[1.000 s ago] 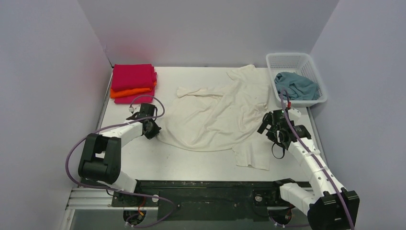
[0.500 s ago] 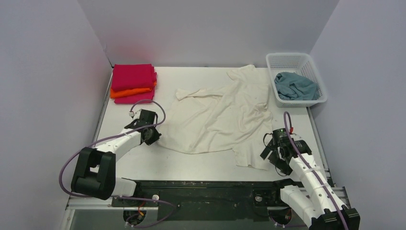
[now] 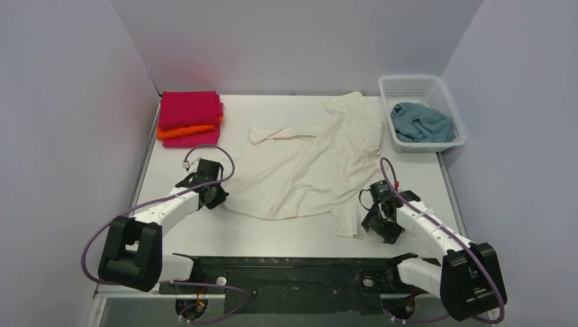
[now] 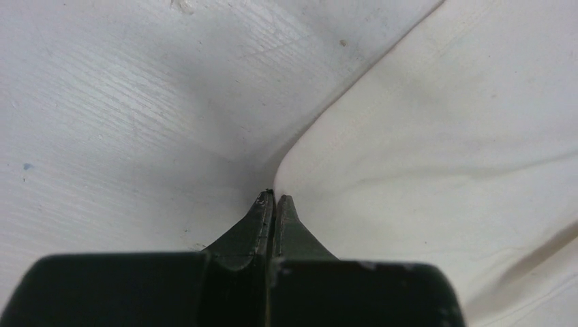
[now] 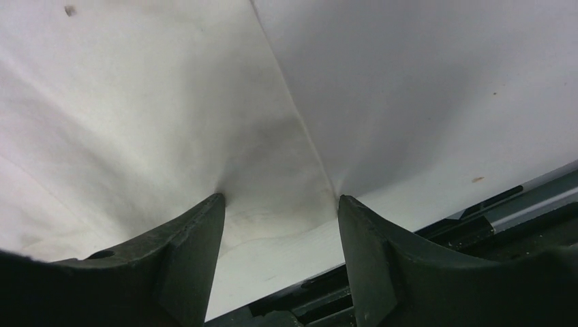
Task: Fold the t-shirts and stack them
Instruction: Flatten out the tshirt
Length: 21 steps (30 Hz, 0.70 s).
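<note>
Left gripper (image 4: 275, 197) is pinched shut on the edge of the cream cotton t-shirt (image 3: 307, 163), which lies mid-frame with its long axis running lower left to upper right. Right gripper (image 5: 279, 199), jaws half apart, straddles the shirt's lower-right corner. The white plastic mesh basket (image 3: 416, 80) at upper right holds a crumpled grey-blue t-shirt (image 3: 421, 122).

left end effector (image 4: 275, 197) clamped cream t-shirt (image 3: 307, 170); right end effector (image 5: 279, 201) reached it

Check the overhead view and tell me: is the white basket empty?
No, a crumpled grey-blue shirt lies inside the basket.
</note>
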{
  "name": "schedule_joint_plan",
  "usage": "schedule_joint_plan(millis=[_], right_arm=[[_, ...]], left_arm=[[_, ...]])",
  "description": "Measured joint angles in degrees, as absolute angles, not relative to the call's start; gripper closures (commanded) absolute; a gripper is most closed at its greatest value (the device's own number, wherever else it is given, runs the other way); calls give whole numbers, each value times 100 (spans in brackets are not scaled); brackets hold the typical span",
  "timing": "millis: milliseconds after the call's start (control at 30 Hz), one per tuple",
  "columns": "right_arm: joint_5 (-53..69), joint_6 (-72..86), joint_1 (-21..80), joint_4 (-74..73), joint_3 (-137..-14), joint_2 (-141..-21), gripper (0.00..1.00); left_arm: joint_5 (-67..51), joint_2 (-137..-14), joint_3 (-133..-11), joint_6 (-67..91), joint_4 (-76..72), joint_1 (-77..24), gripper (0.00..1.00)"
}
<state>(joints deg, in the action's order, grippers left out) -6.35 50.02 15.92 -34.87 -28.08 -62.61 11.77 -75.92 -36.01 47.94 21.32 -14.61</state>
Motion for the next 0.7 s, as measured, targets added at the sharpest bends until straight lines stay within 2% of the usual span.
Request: schedule_joint_plan(millis=[167,233,300,333,367,600,700], right_arm=[[-628,5105,1669,-3275,-2816,-6482,56],[-589,5131,1695,-3197,-2816,-6565,66],[-530,5157,1697,-3083,-2816,-6628,80],[-482,5175,1702,-3004,-2827,-6667,95],[-469,5170,1715,-2958,-2840,-6687,99],[-738,5039,1728,-2939,-3035,-6469,100],[-1031,4792,1669,-3264,-3787,-6038,100]], left_arm=[[1184,-7509,-3601,4794,2134,-1461,100],[1184,-7489,-3599,4797,2134,-1461,100],[1184,-7472,-3592,4797,2132,-1461,100],[1184,-7465,-3588,4797,2130,-1461,100],[1186,-7461,-3588,4797,2128,-1461,100],[1229,-7238,-3701,4775,2206,-1509,100],[1339,-6895,-4038,4731,2294,-1623,100]])
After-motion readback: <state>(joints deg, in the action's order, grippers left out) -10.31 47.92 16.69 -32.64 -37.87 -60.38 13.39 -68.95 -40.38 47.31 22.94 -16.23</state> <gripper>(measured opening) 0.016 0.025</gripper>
